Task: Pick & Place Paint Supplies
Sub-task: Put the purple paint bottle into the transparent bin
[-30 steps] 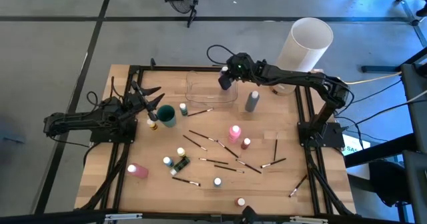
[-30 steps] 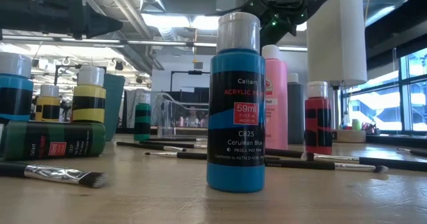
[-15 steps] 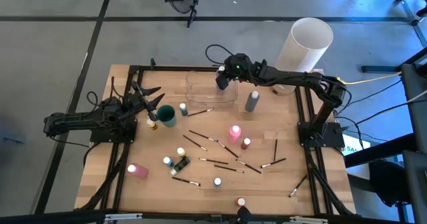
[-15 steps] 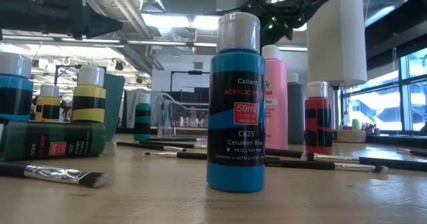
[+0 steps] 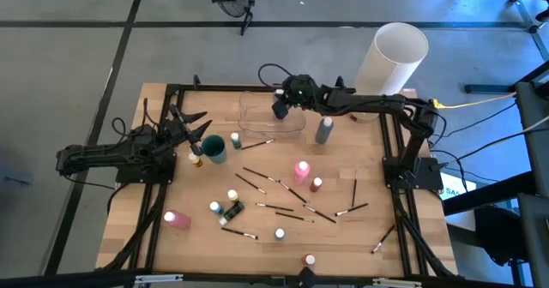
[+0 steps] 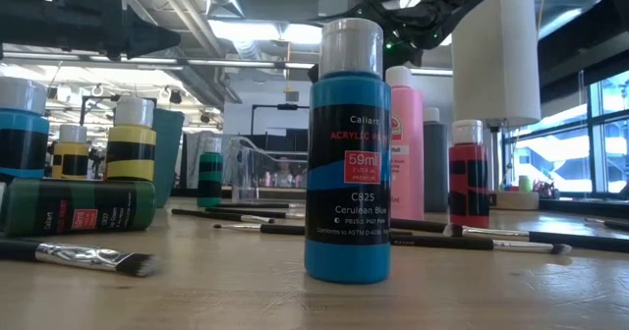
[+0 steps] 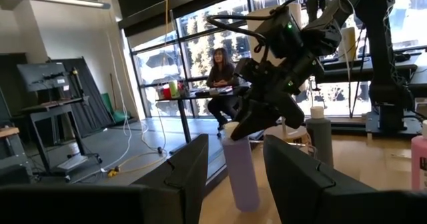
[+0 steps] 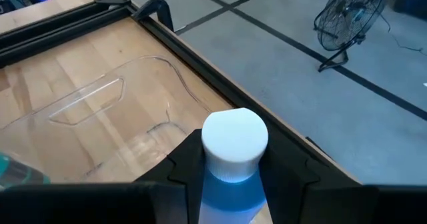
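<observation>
**Right gripper holding a purple bottle above the clear tray**

While the left gripper [image 5: 196, 132] waits near the table's left edge, fingers parted and empty, the right gripper [image 5: 280, 106] clamps a tall, smooth purple bottle [image 7: 241, 172] with a round white cap over the transparent plastic tray [image 5: 262, 121]. Compared with a second ago, it has shifted slightly leftward. Thin paintbrushes [image 5: 257, 183] lie scattered across the wooden table [image 5: 360, 245].

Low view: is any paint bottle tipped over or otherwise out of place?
Yes. A green bottle lies on its side at the left, while the blue bottle and its neighbours stand upright. No spill shows.
</observation>
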Tool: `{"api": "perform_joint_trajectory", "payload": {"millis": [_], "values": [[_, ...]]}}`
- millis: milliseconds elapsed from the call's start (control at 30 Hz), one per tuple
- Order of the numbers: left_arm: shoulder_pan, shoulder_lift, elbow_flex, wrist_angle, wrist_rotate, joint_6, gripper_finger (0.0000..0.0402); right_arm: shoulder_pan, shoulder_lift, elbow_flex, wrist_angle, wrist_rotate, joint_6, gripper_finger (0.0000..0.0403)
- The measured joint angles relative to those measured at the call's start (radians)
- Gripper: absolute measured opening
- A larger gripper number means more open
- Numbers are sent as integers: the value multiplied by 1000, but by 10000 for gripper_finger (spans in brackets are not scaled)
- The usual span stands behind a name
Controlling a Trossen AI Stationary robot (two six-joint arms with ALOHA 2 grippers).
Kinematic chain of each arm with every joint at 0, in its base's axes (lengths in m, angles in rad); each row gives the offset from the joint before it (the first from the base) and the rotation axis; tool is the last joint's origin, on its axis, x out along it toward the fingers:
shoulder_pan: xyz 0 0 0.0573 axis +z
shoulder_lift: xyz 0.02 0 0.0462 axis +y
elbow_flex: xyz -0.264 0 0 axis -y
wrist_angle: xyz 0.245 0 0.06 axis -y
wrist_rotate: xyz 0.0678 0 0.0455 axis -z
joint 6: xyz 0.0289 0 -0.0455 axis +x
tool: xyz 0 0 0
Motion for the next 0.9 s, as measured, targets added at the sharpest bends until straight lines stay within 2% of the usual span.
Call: {"api": "perform_joint_trajectory", "payload": {"millis": [633, 900], "values": [[-1, 0, 0, -5, 0, 0, 141, 0, 63, 2, 84, -5, -7, 118], [-1, 0, 0, -22, 0, 0, 141, 7, 63, 2, 77, -5, -13, 151]]}}
